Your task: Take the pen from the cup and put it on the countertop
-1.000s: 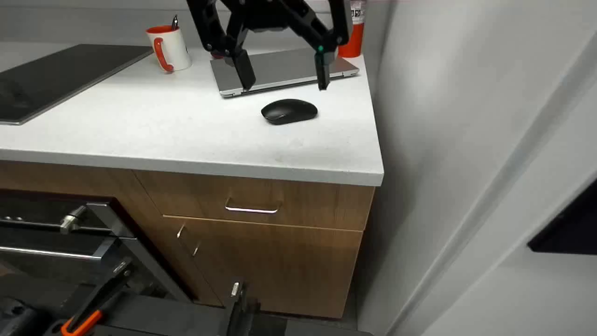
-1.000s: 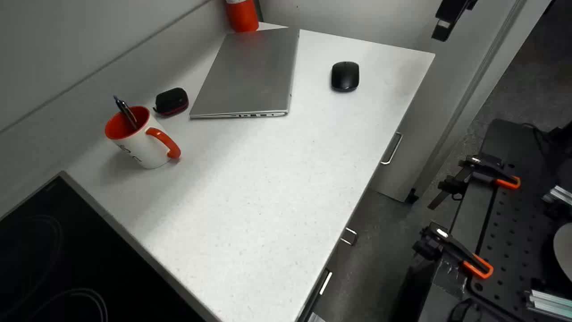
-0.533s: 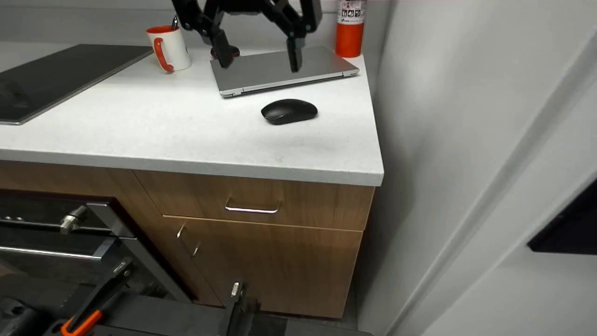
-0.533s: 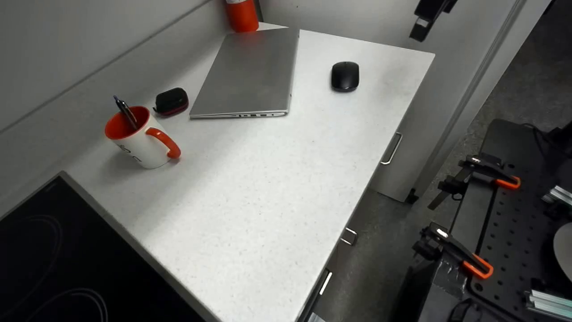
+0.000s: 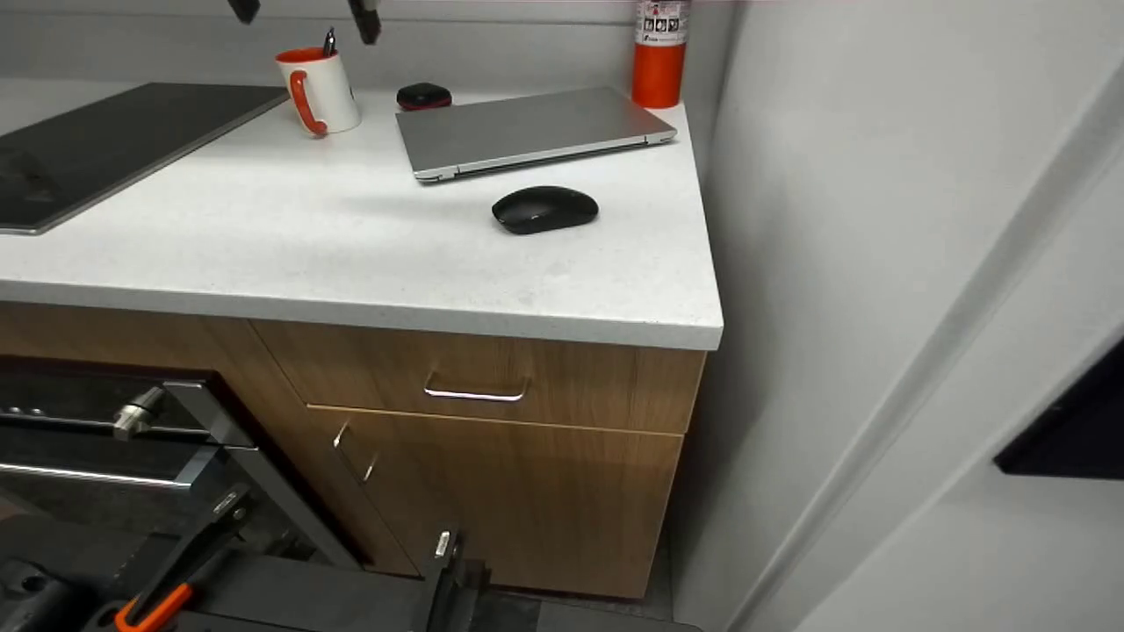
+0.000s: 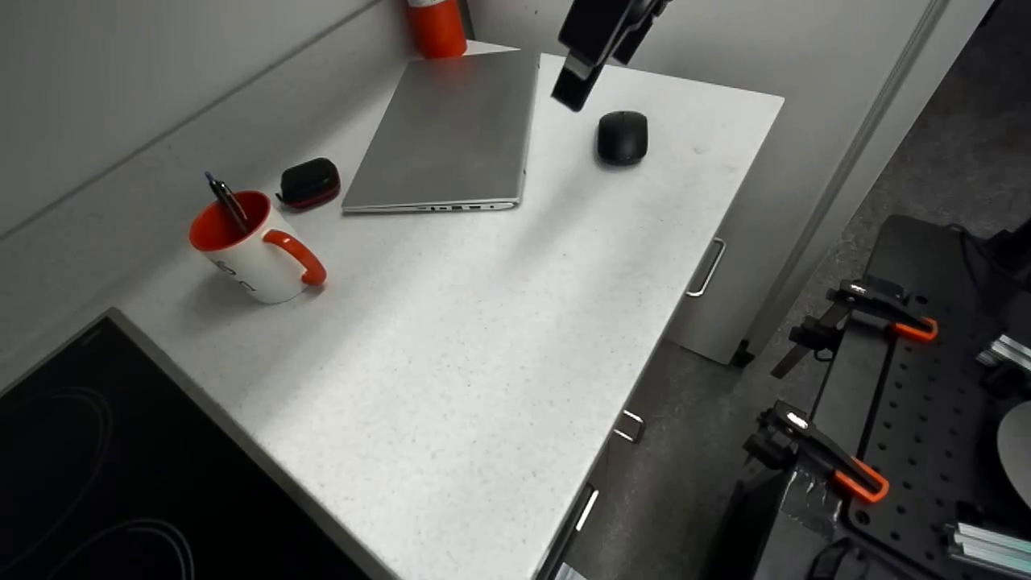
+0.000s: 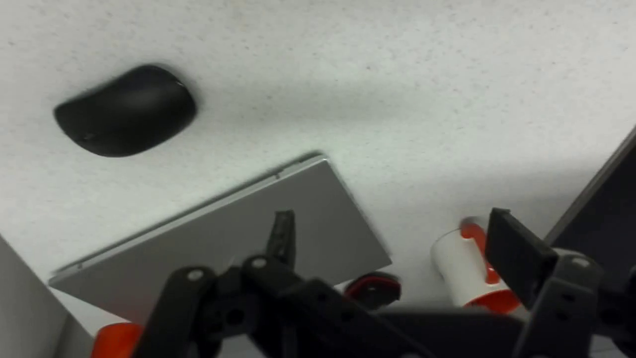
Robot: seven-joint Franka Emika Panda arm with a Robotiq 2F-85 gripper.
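The pen (image 5: 329, 42) is a thin dark stick that leans upright in the cup (image 5: 332, 98), a white mug with a red inside and red handle. In an exterior view the pen (image 6: 228, 201) pokes above the rim of the cup (image 6: 266, 266). The cup stands on the white speckled countertop (image 6: 451, 346). My gripper (image 7: 392, 213) is open and empty, high above the countertop and apart from the cup. In the wrist view the cup (image 7: 459, 263) shows beside the right finger, partly covered; the pen is hidden there. The fingertips (image 5: 306, 29) also show in an exterior view.
A closed grey laptop (image 6: 451, 133), a black mouse (image 6: 622, 138) and a small dark case (image 6: 309, 184) lie on the countertop. A red canister (image 5: 659, 70) stands in the back corner. A black cooktop (image 6: 121, 459) lies beside the cup. A wall runs behind.
My open gripper has moved from above the laptop towards the cup's side, rising in an exterior view's picture. The pen, cup and other objects have not moved.
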